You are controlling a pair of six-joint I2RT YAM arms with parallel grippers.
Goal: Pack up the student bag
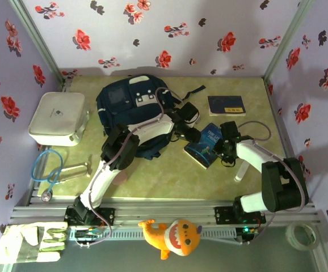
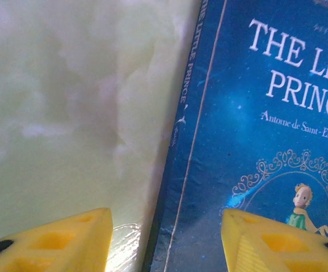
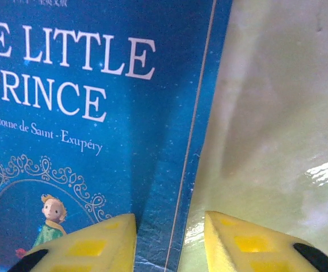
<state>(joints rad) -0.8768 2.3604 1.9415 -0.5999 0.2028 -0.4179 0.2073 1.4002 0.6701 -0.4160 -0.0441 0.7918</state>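
The student bag (image 1: 114, 107) lies flat on the table (image 1: 169, 178) with its grey patch and white-grey label facing up. Its long axis runs roughly from the far wall toward the near edge, slanting slightly rightward as it comes nearer, and a dark strap trails from its far right side; which end is the top I cannot tell. Just right of the bag lies a blue book (image 1: 205, 146), "The Little Prince", cover up. The left arm crosses over the bag, and the left fingers (image 2: 67, 243) stand apart at the book edge nearer the bag, one over bare table, one over the cover. The right fingers (image 3: 96, 249) are likewise spread, astride the edge farther from the bag. Left of the bag sits a white rounded box (image 1: 56, 118), and well right of it a dark notebook (image 1: 226, 105)
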